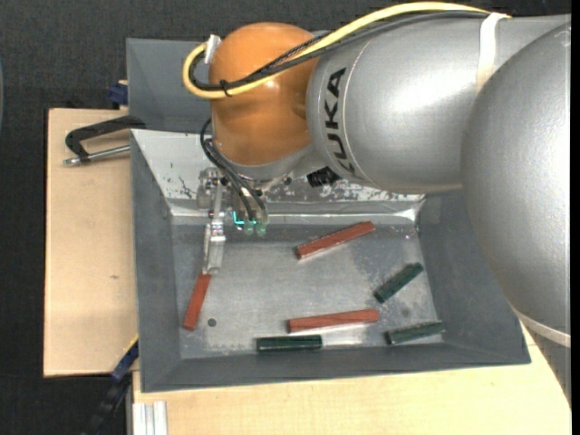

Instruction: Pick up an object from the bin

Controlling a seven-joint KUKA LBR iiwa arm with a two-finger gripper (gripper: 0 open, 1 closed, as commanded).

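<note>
From my console, the bin (149,270) starts at the left of the frame with its sloping grey wall. Just inside that wall, at lower left, lies the left red stick (196,302), flat on the floor and tilted, with its upper end leaning right. The gripper (216,254) hangs right at that upper end, under the orange cover (258,98) in the upper middle of the frame. I cannot tell whether it is apart or together, nor whether it touches the stick. I judge this stick the likely pick, since nothing else lies near the tool.

Further right, the other sticks lie flat, mostly well apart:
- The upper red stick (333,240) is near the back wall.
- The bottom green stick (289,343) lies along the front wall.
- The lower red stick (333,320) is just above and beside it.
- The right green stick (399,282) lies slanted.
- The corner green stick (414,333) is at lower right.

That spread should let me lift one alone. The nearby wall leaves little room on the left.
</note>
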